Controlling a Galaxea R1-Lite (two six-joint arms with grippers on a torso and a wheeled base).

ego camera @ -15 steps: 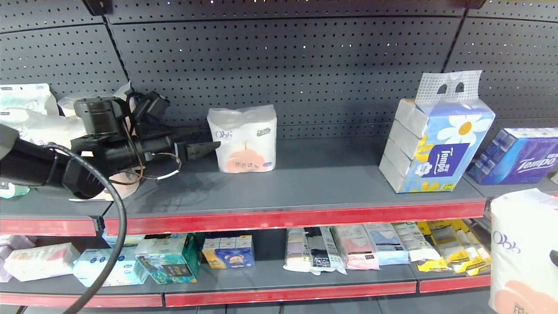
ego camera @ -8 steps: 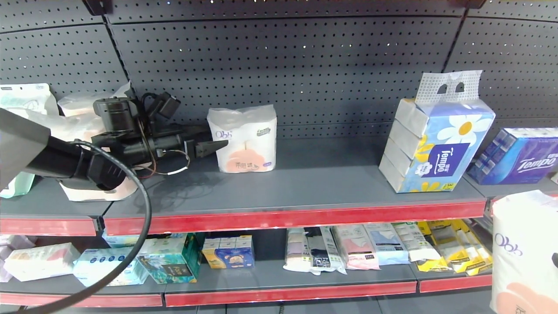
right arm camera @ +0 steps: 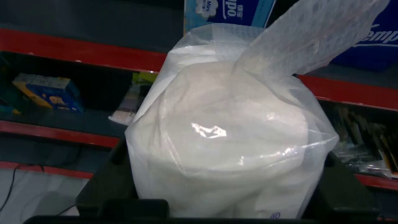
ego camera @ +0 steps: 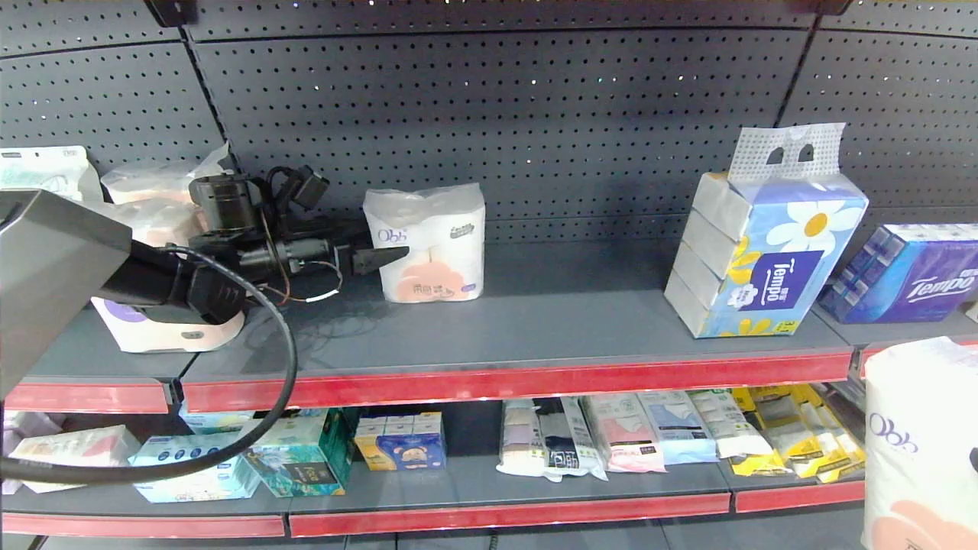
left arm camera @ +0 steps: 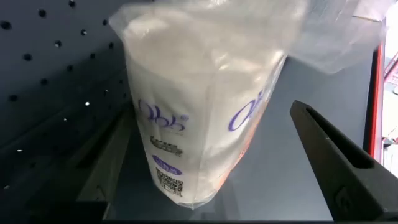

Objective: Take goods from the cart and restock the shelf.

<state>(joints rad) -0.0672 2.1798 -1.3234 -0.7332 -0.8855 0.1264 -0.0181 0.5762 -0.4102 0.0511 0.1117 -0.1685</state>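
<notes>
wht/peach roll pk, grey shelf, red edge

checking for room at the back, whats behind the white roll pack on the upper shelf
The perforated back panel stands behind the roll pack. The pack hides the strip of shelf right behind it, so any gap there cannot be seen.

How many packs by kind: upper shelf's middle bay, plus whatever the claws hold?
Toilet-roll packs: 2 (shelf pack, held pack in right claw)
Flowered tissue multipack: 1
Total: 3
</notes>
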